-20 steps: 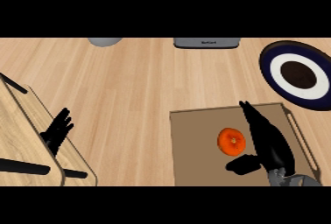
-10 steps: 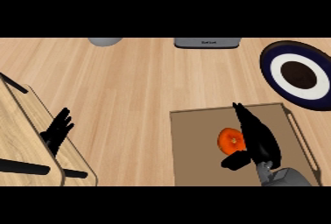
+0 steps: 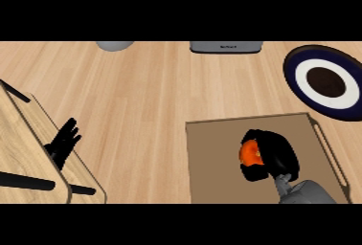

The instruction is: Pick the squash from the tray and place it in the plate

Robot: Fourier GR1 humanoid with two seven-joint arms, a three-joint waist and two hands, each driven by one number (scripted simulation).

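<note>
a steep downward look at a wooden counter [image 3: 155,95]. a flat brown tray [image 3: 212,162] lies at the counter's lower right, its near edge cut off by the view's bottom; a thin handle runs along the tray's right side. the orange squash [image 3: 249,154] sits near the middle of the tray, toward its right side. the right hand [image 3: 276,153] comes in from the lower edge on a grey forearm and is curled over the squash, fingers wrapped across its top and right side and the thumb hooked beneath it, so only the squash's left part shows. whether the squash is touching the tray or raised off it cannot be told. the plate [image 3: 304,81], dark blue at the rim with a white ring and a dark brown centre, lies at the counter's upper right corner, nearly touching the tray's upper right corner and partly cut by the right edge. the left hand [image 3: 63,143] rests open at the left side, fingers straight and pointing up, beside a pale wooden board [image 3: 28,158] with dark edges. two grey objects sit at the counter's far edge, too cropped to identify
</note>
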